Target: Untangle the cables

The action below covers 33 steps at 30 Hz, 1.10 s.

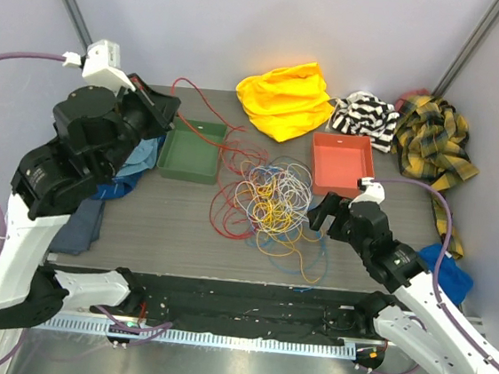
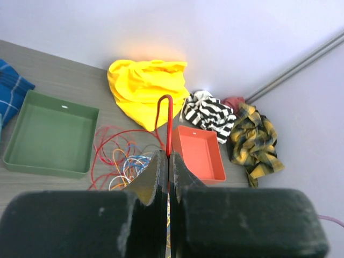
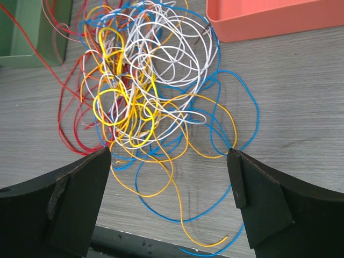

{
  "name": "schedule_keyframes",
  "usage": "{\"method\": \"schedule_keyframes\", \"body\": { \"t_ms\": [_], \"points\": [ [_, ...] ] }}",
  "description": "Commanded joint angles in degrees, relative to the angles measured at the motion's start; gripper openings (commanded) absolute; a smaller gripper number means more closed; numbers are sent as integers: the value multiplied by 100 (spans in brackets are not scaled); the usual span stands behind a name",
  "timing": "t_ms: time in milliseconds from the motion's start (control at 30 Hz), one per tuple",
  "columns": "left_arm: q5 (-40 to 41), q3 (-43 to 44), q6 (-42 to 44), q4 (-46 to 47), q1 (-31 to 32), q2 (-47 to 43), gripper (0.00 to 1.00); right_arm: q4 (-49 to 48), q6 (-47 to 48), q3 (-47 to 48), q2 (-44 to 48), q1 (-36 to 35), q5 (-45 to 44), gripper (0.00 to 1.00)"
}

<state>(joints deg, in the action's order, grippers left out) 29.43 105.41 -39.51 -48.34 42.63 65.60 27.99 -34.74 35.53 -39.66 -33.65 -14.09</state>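
Observation:
The cables lie in a loose tangle of red, yellow, white, orange and blue loops in the middle of the table. My left gripper is raised over the green tray. In the left wrist view it is shut on a red cable that arches up out of the jaws. From there a red strand trails down to the tangle. My right gripper stands wide open at the tangle's right edge. Blue and orange loops lie on the table between its fingers, untouched.
An orange tray sits right of the tangle. At the back lie a yellow cloth, a striped cloth and a plaid cloth. Blue cloths lie at the left and right edges.

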Motion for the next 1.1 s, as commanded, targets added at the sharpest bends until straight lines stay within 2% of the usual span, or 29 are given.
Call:
{"method": "schedule_keyframes", "body": {
  "t_ms": [0, 200, 333, 467, 567, 600, 733, 867, 1067],
  "points": [
    [387, 848, 531, -624, -9, 216, 0, -127, -68, 367, 195, -10, 108, 99],
    [582, 1727, 839, -756, -9, 233, 0, -39, -41, 367, 327, -19, 64, 99],
    [56, 1852, 796, -668, -9, 321, 0, -65, -85, 367, 283, -10, 125, 98],
    [-437, 1800, 690, -1203, -9, 462, 0, -39, -77, 376, 345, -10, 117, 98],
    [-744, 923, 690, -1196, -9, 130, 0, -21, -24, 358, 380, -10, 82, 98],
    [-798, 320, 725, -1065, -1, 6, 0, -21, -15, 350, 371, -10, 99, 98],
    [-1071, -634, 769, -1203, 8, -504, 0, -205, -41, 306, 240, -10, 248, 98],
    [-1062, -1459, 445, -1380, 61, -715, 0, -320, -94, 323, 47, -10, 328, 98],
    [-649, -3251, -443, -1108, 70, -901, 0, -461, -199, 183, 20, -10, 380, 98]
  ]
}}
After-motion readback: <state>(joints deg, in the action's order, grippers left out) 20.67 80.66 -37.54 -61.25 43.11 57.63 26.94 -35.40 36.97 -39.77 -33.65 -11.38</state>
